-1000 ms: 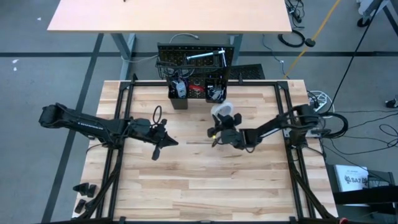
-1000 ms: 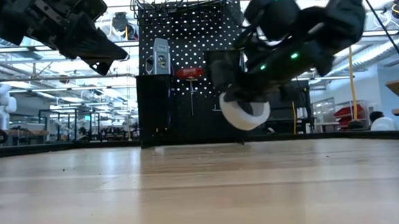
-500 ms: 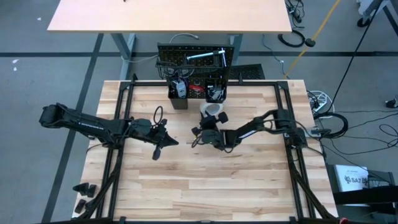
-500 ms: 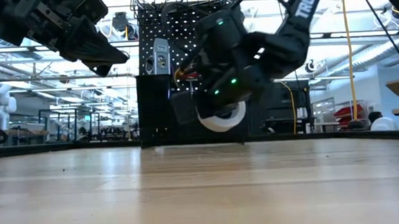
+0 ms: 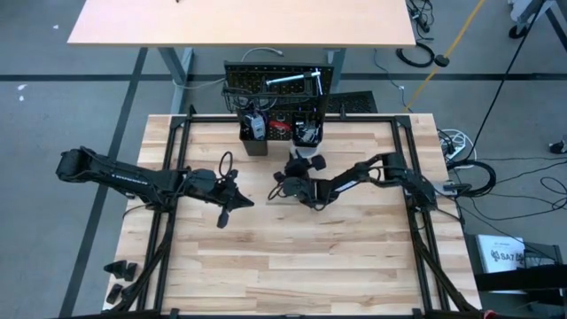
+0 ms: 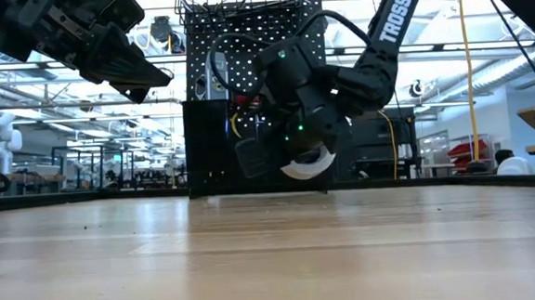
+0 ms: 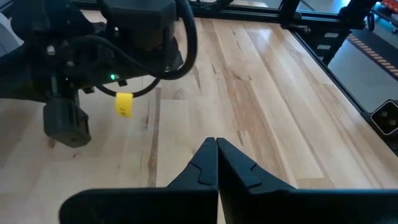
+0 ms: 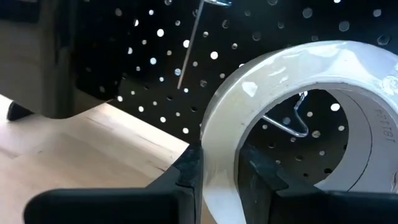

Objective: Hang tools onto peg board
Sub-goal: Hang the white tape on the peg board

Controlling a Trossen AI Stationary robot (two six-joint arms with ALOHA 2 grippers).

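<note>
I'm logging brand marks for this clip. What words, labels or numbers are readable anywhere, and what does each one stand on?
"TROSSEN", white letters along the right arm in the low view.
Small dark print inside the white tape roll held in the right end effector: too blurred to read.
Print on a white box on the floor beside the table: too small to read.
Nothing readable on the peg board.

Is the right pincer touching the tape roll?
Touching. The right wrist view shows the right pincer with its fingers clamped on either side of the white tape roll wall, no gap visible.
</note>
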